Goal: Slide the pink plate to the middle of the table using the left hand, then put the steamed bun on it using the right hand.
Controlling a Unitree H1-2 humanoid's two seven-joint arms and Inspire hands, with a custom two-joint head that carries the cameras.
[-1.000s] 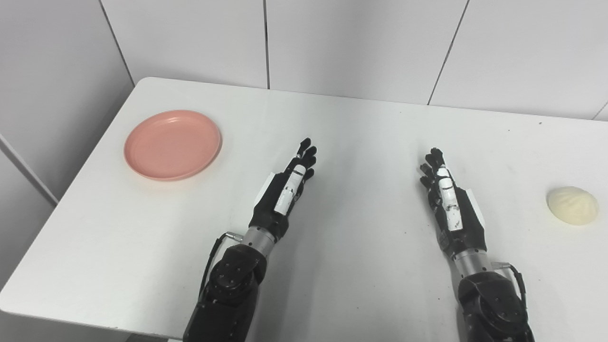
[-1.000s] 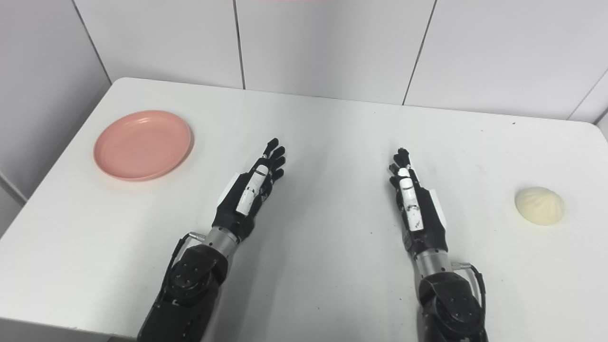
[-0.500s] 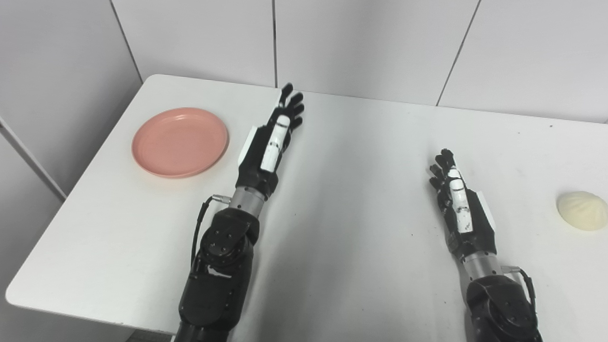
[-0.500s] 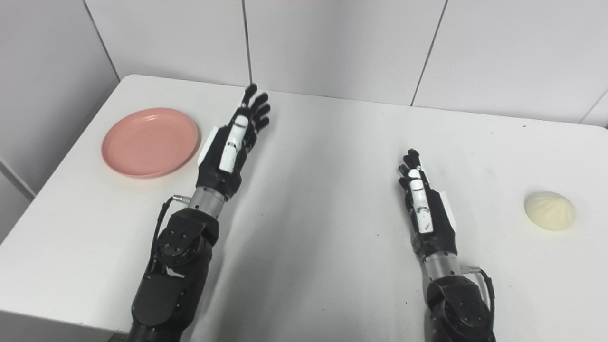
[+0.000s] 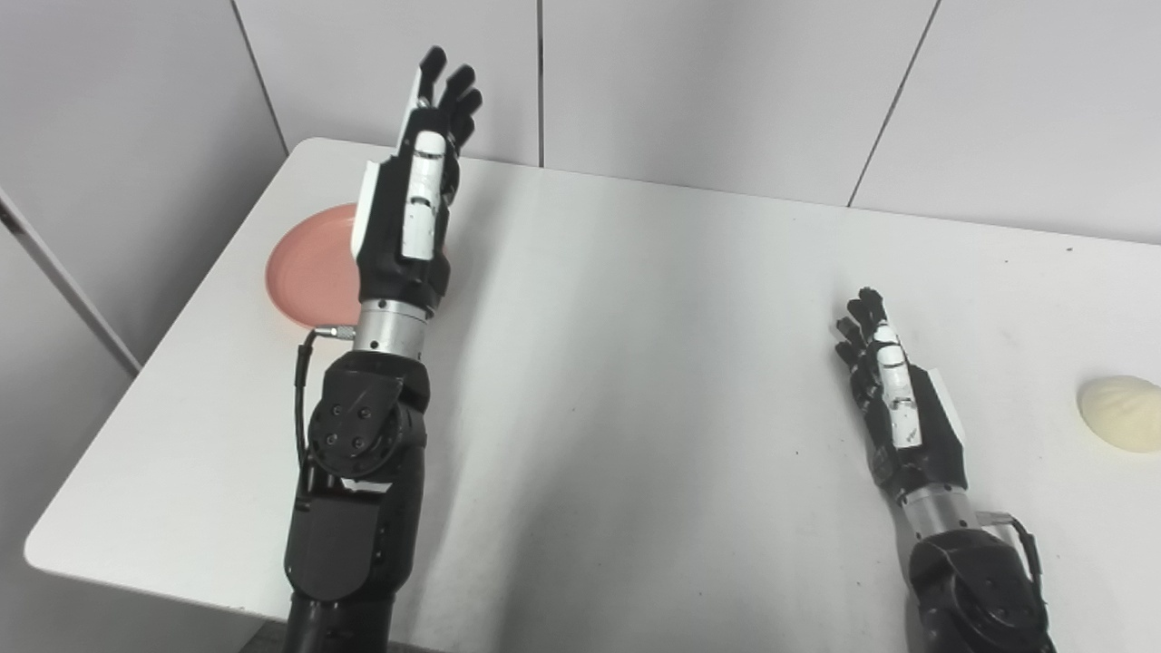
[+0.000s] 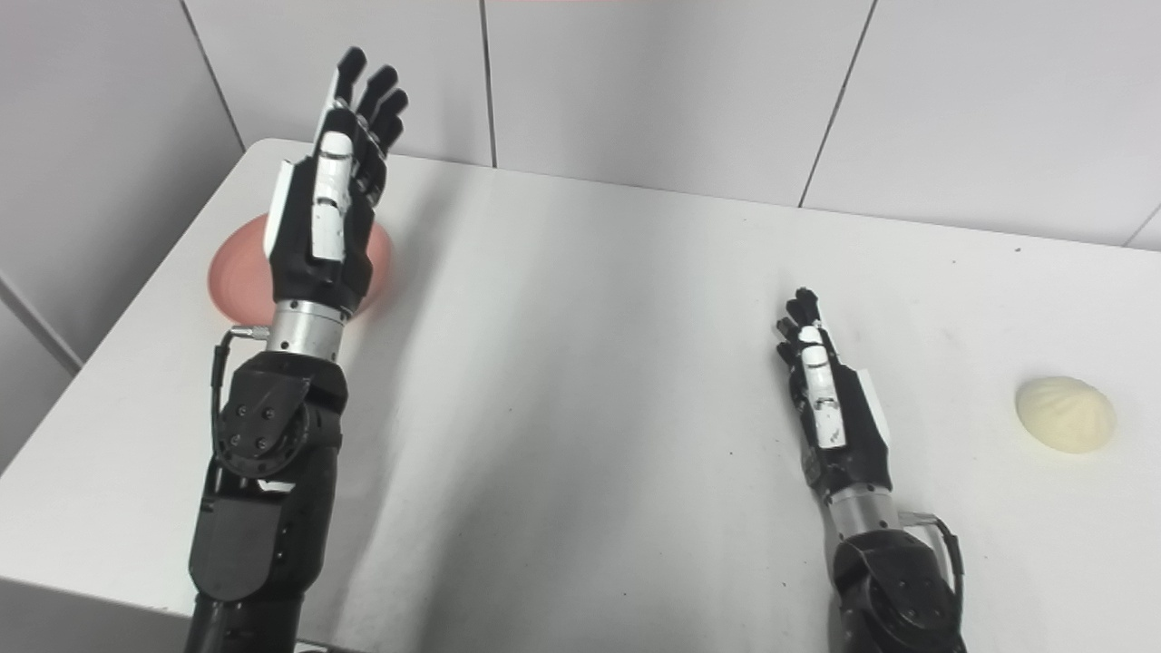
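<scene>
The pink plate point(image 5: 304, 277) lies near the table's far left corner, mostly hidden behind my left hand and wrist; it also shows in the right eye view point(image 6: 238, 272). My left hand point(image 5: 415, 195) is raised above the table, open and empty, fingers straight and pointing up and away. The pale steamed bun point(image 6: 1065, 414) lies at the right side of the table, and shows at the picture's right edge in the left eye view point(image 5: 1121, 412). My right hand point(image 6: 830, 401) is low over the table, open and empty, well left of the bun.
The white table point(image 5: 635, 363) has a rounded far left corner close to the plate. A grey panelled wall point(image 5: 707, 82) stands right behind the table's far edge.
My left hand has risen and moved left and away, now in front of the plate. The right hand has stayed put. The camera has shifted a little.
</scene>
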